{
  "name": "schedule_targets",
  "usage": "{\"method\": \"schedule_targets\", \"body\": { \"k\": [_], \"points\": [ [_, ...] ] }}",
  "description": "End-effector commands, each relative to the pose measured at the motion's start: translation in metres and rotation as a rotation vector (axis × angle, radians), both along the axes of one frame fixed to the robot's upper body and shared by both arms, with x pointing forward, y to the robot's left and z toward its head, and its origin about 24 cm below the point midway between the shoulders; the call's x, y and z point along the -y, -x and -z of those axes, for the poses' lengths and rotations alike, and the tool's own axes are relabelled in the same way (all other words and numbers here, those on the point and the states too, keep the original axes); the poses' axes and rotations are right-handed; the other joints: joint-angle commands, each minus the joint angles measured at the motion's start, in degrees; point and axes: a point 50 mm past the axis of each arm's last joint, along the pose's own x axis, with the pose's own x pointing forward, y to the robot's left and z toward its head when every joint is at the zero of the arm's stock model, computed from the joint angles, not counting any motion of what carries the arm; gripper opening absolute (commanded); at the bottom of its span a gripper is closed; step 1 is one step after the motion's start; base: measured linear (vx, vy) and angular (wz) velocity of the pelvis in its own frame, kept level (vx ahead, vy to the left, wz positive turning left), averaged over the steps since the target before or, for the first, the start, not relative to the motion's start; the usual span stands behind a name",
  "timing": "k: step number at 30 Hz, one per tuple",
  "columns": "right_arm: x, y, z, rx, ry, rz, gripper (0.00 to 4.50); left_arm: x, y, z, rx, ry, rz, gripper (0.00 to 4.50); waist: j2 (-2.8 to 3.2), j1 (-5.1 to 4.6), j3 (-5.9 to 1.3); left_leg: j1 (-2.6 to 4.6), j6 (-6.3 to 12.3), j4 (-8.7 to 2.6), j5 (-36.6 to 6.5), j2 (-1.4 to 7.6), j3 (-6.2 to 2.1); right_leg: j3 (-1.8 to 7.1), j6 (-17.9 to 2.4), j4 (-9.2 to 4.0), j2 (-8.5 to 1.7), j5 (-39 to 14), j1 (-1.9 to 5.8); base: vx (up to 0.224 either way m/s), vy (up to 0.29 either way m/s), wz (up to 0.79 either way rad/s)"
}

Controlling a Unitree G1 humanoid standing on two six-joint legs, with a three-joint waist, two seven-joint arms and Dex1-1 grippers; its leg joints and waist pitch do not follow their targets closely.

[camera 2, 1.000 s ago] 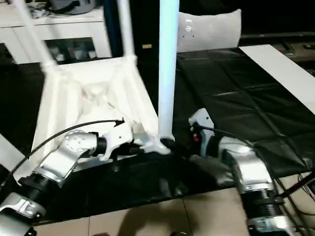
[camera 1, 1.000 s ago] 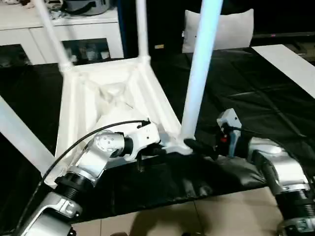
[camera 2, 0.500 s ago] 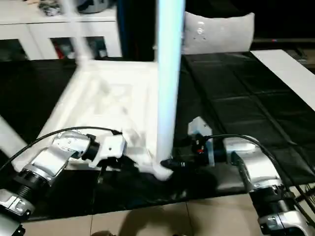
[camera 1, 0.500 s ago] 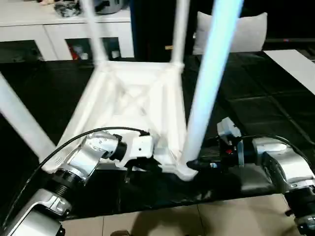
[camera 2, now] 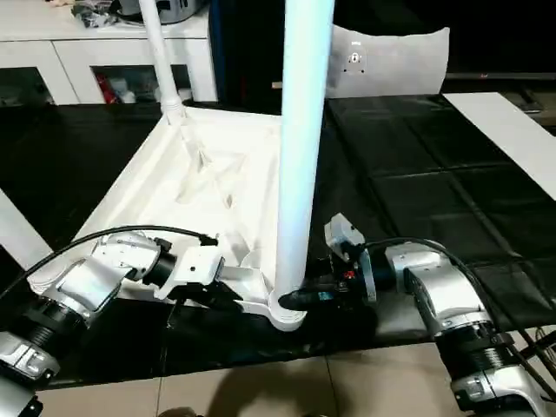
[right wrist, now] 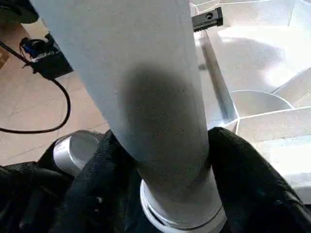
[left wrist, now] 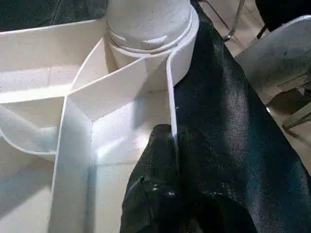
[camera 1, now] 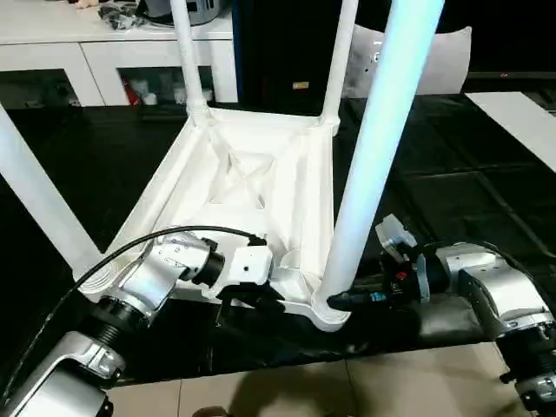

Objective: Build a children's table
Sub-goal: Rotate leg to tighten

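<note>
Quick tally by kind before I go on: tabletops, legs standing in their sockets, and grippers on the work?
White ribbed plastic rectangular tabletop, underside up: 1
White tapered plastic tube legs, standing in corner sockets, near right, far right, far left, near left: 4
Black two-fingered grippers, left gripper, right gripper: 2
Total: 7

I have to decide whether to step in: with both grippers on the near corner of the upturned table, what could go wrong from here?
1. The right gripper clasps the near leg just above its socket; a sideways pull could lever the tall leg loose.
2. The left gripper pinches only the thin rim of the tabletop; it may slip off.
3. That corner sits at the edge of the black work surface; a tug might drag it over.
</note>
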Motion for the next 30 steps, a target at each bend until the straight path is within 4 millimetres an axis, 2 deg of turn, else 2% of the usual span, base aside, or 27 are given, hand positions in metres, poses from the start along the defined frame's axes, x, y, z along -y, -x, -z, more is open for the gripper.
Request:
{"method": "schedule_targets", "body": {
  "k": [1, 3, 5, 6, 7, 8, 9, 10, 11, 12, 13, 14, 15, 16, 17, 18, 19, 20, 21, 22, 23, 25, 26, 27, 28, 29, 30],
  "points": [
    [-0.005, -0.001, -0.005, 0.009, -0.015, -0.014, 2.18, 0.007, 0.005, 0.004, -0.034, -0.037, 0.057, 0.0, -0.67, -0.34, -3.6, -0.01, 3.07, -4.09, -9.97, 1.56, 0.07, 2.94, -7.7, -3.99, -3.3, -23.46, 3.11, 0.0, 0.0, 0.0],
    [-0.008, -0.001, -0.006, 0.017, -0.045, 0.008, 2.12, 0.006, 0.004, 0.006, -0.06, -0.035, 0.007, 0.0, -0.71, -0.38, -3.55, 0.03, 2.96, -4.14, -9.9, 1.6, 0.1, 2.98, -7.73, -3.99, -3.29, -23.44, 3.08, 0.0, 0.0, 0.0],
    [-0.011, -0.001, -0.006, 0.028, -0.058, 0.053, 2.09, 0.007, 0.002, 0.006, -0.07, -0.018, -0.033, 0.0, -0.5, -0.45, -3.49, 0.03, 2.8, -4.2, -10.34, 1.58, 0.06, 2.96, -7.67, -4.11, -3.31, -24.06, 3.03, 0.0, 0.0, 0.0],
    [-0.013, -0.002, -0.004, 0.039, -0.048, 0.096, 2.09, 0.009, 0.001, 0.005, -0.074, -0.002, -0.064, 0.0, -0.63, -0.59, -3.41, 0.05, 2.51, -4.24, -10.74, 1.51, 0.01, 2.91, -7.32, -4.23, -3.28, -24.83, 3.05, 0.0, 0.0, 0.0],
    [-0.016, -0.005, 0.0, 0.054, -0.026, 0.158, 2.08, 0.011, 0.0, 0.004, -0.075, 0.02, -0.104, 0.0, -0.37, -0.77, -3.32, 0.13, 2.01, -4.27, -11.58, 1.37, -0.09, 2.79, -6.73, -4.45, -3.3, -26.73, 2.96, 0.0, 0.0, 0.0],
    [-0.018, -0.007, 0.002, 0.065, -0.01, 0.199, 2.08, 0.013, -0.002, 0.003, -0.075, 0.033, -0.13, 0.0, -0.51, -0.98, -3.23, 0.2, 1.84, -4.25, -12.2, 1.24, -0.04, 2.7, -6.33, -4.71, -3.23, -27.82, 2.85, 0.0, 0.0, 0.0],
    [-0.021, -0.012, 0.004, 0.078, 0.005, 0.273, 2.04, 0.016, -0.004, 0.002, -0.072, 0.053, -0.176, 0.0, -0.3, -1.37, -3.06, 0.33, 1.24, -4.16, -13.54, 0.95, -0.11, 2.45, -5.33, -5.03, -3.25, -30.87, 2.74, 0.0, 0.0, 0.0],
    [-0.021, -0.012, 0.004, 0.078, 0.005, 0.273, 2.03, 0.016, -0.004, 0.002, -0.072, 0.053, -0.176, 0.0, -0.38, -1.63, -2.93, 0.38, 1.08, -4.14, -14.24, 0.78, -0.15, 2.2, -4.55, -5.51, -3.18, -32.85, 2.65, 0.0, 0.0, 0.0],
    [-0.029, -0.022, 0.008, 0.09, 0.021, 0.415, 2.01, 0.023, -0.007, -0.002, -0.067, 0.096, -0.261, 0.0, -0.43, -2.3, -2.83, 0.25, 0.62, -4.1, -15.33, 0.55, -0.35, 1.74, -2.86, -5.84, -3.08, -35.66, 2.85, 0.0, 0.0, 0.0],
    [-0.034, -0.026, 0.009, 0.087, 0.028, 0.485, 1.99, 0.027, -0.009, -0.003, -0.061, 0.111, -0.305, 0.0, -0.4, -3.11, -2.62, 0.26, 0.23, -3.92, -16.87, 0.25, -0.5, 1.09, -1.33, -6.59, -2.93, -38.35, 2.62, 0.0, 0.0, 0.0],
    [-0.038, -0.029, 0.01, 0.088, 0.035, 0.525, 1.99, 0.03, -0.01, -0.004, -0.054, 0.118, -0.335, 0.0, -0.38, -4.21, -2.6, 0.26, -0.27, -3.62, -18.46, 0.08, -0.75, 0.37, 0.0, -6.97, -2.88, -40.2, 2.59, 0.0, 0.0, 0.0],
    [-0.038, -0.03, 0.01, 0.088, 0.035, 0.527, 1.98, 0.031, -0.01, -0.005, -0.054, 0.118, -0.337, 0.0, -0.27, -4.76, -2.56, 0.28, -0.27, -3.49, -19.29, -0.04, -0.92, -0.08, 0.71, -7.37, -2.8, -40.98, 2.58, 0.0, 0.0, 0.0],
    [-0.041, -0.031, 0.01, 0.088, 0.039, 0.548, 1.96, 0.032, -0.011, -0.005, -0.05, 0.12, -0.354, 0.0, -0.29, -5.83, -2.63, -0.21, 0.11, -3.51, -20.42, -0.02, -1.26, -0.69, 1.99, -7.69, -2.84, -41.12, 3.15, 0.0, 0.0, 0.0],
    [-0.045, -0.035, 0.012, 0.082, 0.044, 0.605, 1.96, 0.037, -0.013, -0.006, -0.044, 0.133, -0.393, 0.0, 0.25, -6.01, -2.77, 0.07, 0.41, -3.56, -21.04, 0.16, -1.38, -0.85, 1.9, -7.91, -2.94, -40.49, 3.21, 0.0, 0.0, 0.0],
    [-0.057, -0.049, 0.015, 0.07, 0.052, 0.762, 1.96, 0.047, -0.018, -0.008, -0.019, 0.162, -0.488, 0.0, 0.61, -7.02, -3.13, -0.04, 0.86, -3.82, -21.4, 0.69, -1.78, -0.96, 0.2, -7.74, -3.25, -36.32, 3.55, 0.0, 0.0, 0.0],
    [-0.059, -0.051, 0.015, 0.066, 0.054, 0.792, 1.96, 0.049, -0.019, -0.008, -0.015, 0.167, -0.506, 0.0, 1.05, -8.17, -2.97, -0.77, 0.49, -4.38, -22.78, 1.23, -2.49, -1.49, -1.27, -7.32, -3.23, -32.99, 4.13, 0.0, 0.0, 0.0],
    [-0.062, -0.053, 0.016, 0.067, 0.052, 0.818, 1.96, 0.051, -0.02, -0.009, -0.01, 0.174, -0.521, 0.0, 0.86, -8.72, -2.89, -1.3, 0.33, -4.47, -23.61, 1.3, -2.74, -1.74, -0.82, -7.18, -3.2, -32.81, 4.52, 0.0, 0.0, 0.0],
    [-0.07, -0.061, 0.015, 0.075, 0.039, 0.888, 1.96, 0.056, -0.023, -0.011, 0.002, 0.198, -0.557, 0.0, 1.01, -9.01, -2.94, -0.85, 0.41, -4.38, -25.26, 1.16, -2.8, -1.89, -0.25, -7.46, -3.42, -33.52, 4.4, 0.0, 0.0, 0.0],
    [-0.071, -0.061, 0.014, 0.075, 0.036, 0.889, 1.96, 0.056, -0.023, -0.011, 0.002, 0.199, -0.56, 0.0, 1.03, -9.96, -2.91, 0.06, 0.75, -3.96, -25.88, 0.77, -2.59, -2.09, -1.23, -8.06, -3.63, -33.43, 3.75, 0.0, 0.0, 0.0],
    [-0.077, -0.063, 0.013, 0.073, 0.02, 0.895, 1.96, 0.058, -0.024, -0.011, 0.007, 0.206, -0.578, 0.0, 0.96, -10.33, -3.02, -0.15, 1.19, -4.08, -25.3, 0.83, -2.65, -1.92, -2.35, -7.82, -3.85, -31.74, 4.0, 0.0, 0.0, 0.0],
    [-0.077, -0.063, 0.013, 0.073, 0.02, 0.895, 1.96, 0.058, -0.024, -0.011, 0.007, 0.206, -0.578, 0.0, 0.96, -10.33, -3.02, -0.15, 1.19, -4.08, -25.3, 0.83, -2.65, -1.92, -2.35, -7.82, -3.85, -31.74, 4.0, 0.0, 0.0, 0.0],
    [-0.086, -0.064, 0.011, 0.086, 0.007, 0.877, 1.96, 0.06, -0.025, -0.012, 0.02, 0.199, -0.605, 0.0, 0.74, -10.65, -3.03, -0.48, 1.95, -4.22, -23.33, 0.71, -2.38, -1.17, -4.42, -7.2, -3.78, -29.18, 3.9, 0.0, 0.0, 0.0],
    [-0.086, -0.064, 0.011, 0.086, 0.007, 0.877, 2.51, 0.06, -0.025, -0.012, 0.02, 0.199, -0.605, 0.0, 0.75, -10.57, -3.04, -0.56, 2.07, -4.23, -22.79, 0.73, -2.34, -1.03, -4.74, -7.1, -3.81, -28.9, 3.92, 0.0, 0.0, 0.0],
    [-0.083, -0.063, 0.011, 0.104, 0.011, 0.872, 2.51, 0.058, -0.026, -0.012, 0.027, 0.19, -0.609, 0.0, 1.24, -10.31, -3.03, -0.51, 2.13, -4.26, -22.29, 0.74, -2.36, -0.92, -5.13, -6.99, -3.87, -28.33, 3.93, 0.0, 0.0, 0.0],
    [-0.077, -0.061, 0.011, 0.144, 0.019, 0.851, 2.67, 0.053, -0.028, -0.012, 0.039, 0.176, -0.617, 0.0, 0.93, -10.25, -3.21, -0.66, 2.3, -4.29, -20.9, 0.81, -2.24, -0.58, -5.93, -6.7, -3.79, -26.47, 3.95, 0.0, 0.0, 0.0],
    [-0.072, -0.059, 0.009, 0.172, 0.005, 0.832, 2.74, 0.048, -0.029, -0.012, 0.051, 0.165, -0.614, 0.0, 0.86, -9.74, -3.38, -0.53, 2.65, -4.24, -19.09, 0.9, -2.02, -0.2, -6.9, -6.43, -3.82, -24.5, 3.88, 0.0, 0.0, 0.0],
    [-0.069, -0.057, 0.008, 0.179, -0.011, 0.822, 2.86, 0.046, -0.03, -0.012, 0.057, 0.16, -0.61, 0.0, 1.08, -8.94, -3.57, -0.25, 3.16, -4.04, -16.71, 0.92, -1.57, 0.42, -8.12, -6.24, -3.79, -20.98, 3.62, 0.0, 0.0, 0.0]
  ]
}}
